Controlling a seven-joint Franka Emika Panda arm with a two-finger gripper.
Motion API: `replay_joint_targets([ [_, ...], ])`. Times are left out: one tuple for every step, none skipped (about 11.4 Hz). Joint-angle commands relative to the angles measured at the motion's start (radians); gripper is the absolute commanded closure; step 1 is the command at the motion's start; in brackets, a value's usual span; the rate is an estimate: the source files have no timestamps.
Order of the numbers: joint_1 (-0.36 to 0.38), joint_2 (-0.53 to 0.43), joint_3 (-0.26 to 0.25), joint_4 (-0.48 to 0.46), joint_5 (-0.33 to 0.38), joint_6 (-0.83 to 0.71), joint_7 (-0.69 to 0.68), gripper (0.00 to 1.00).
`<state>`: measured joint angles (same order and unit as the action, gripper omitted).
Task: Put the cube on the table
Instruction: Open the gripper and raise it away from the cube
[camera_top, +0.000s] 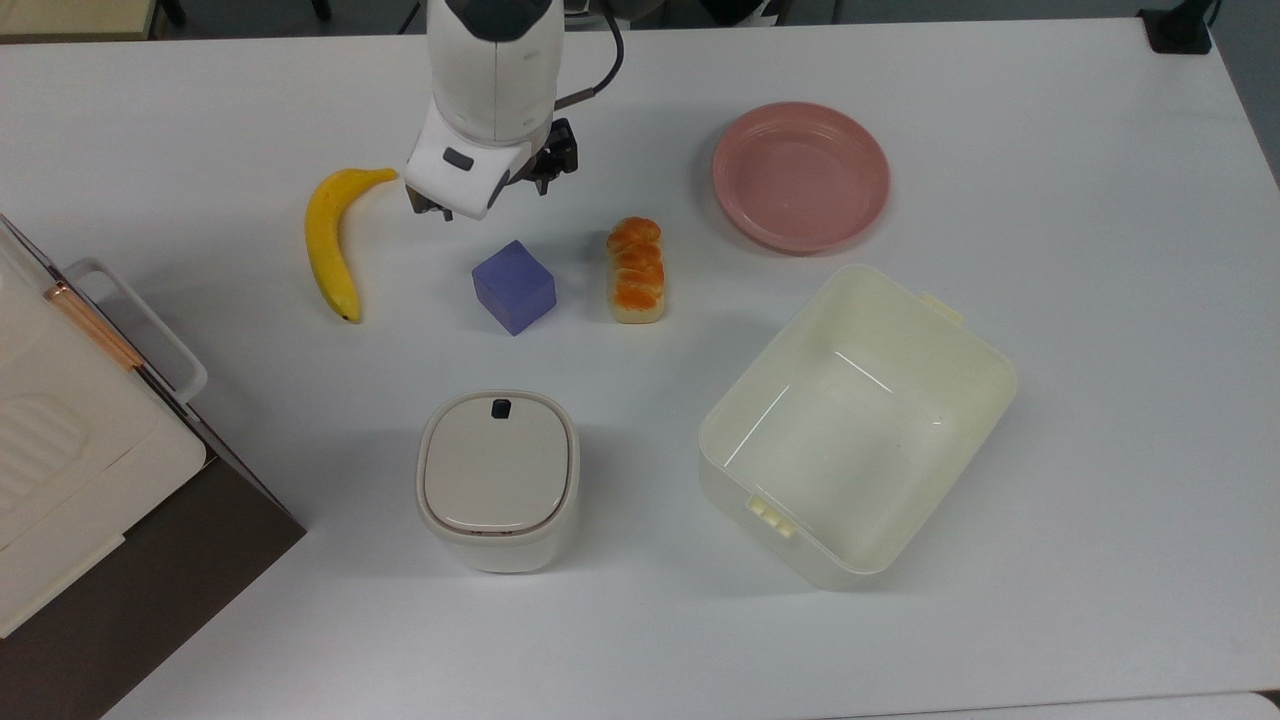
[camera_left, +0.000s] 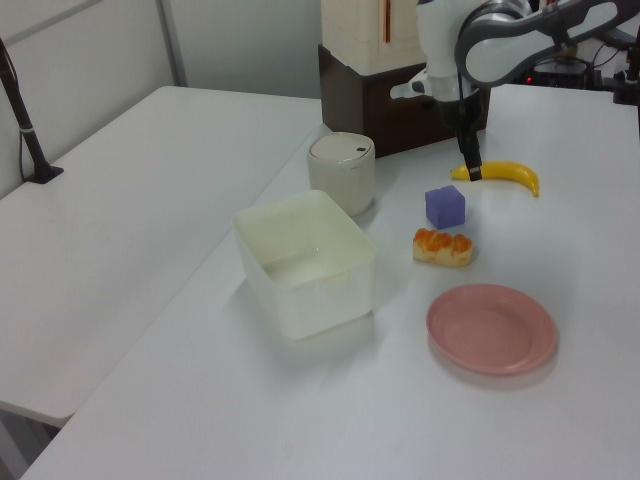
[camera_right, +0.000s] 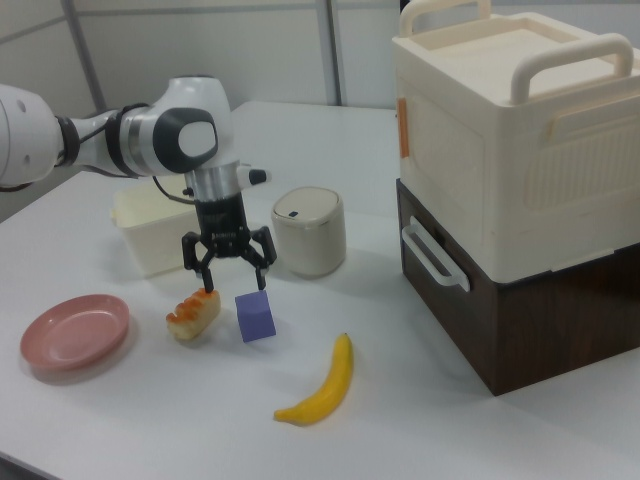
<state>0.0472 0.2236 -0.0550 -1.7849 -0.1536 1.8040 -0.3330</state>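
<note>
Plain white worktop (camera_top: 1050, 150). Top view: cube (camera_top: 514, 286) sits on it btw banana (camera_top: 334, 240) and bread roll (camera_top: 636, 270), so the job looks basically done imo. Plate (camera_top: 801, 175) and box (camera_top: 857, 424) both empty. Right view: end effector (camera_right: 228, 268) above the cube, fingers spread, holding nothing.
</note>
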Motion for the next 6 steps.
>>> replay_joint_targets([
  [0.006,-0.015,0.007,0.097,-0.004,-0.059,0.142,0.00],
  [0.013,-0.015,0.015,0.160,-0.004,-0.108,0.276,0.00],
  [0.013,-0.041,0.017,0.188,0.000,-0.120,0.372,0.00],
  [0.008,-0.084,0.018,0.187,0.006,-0.120,0.394,0.00],
  [-0.001,-0.128,0.018,0.180,0.025,-0.120,0.399,0.00],
  [-0.039,-0.169,0.021,0.171,0.069,-0.120,0.391,0.00],
])
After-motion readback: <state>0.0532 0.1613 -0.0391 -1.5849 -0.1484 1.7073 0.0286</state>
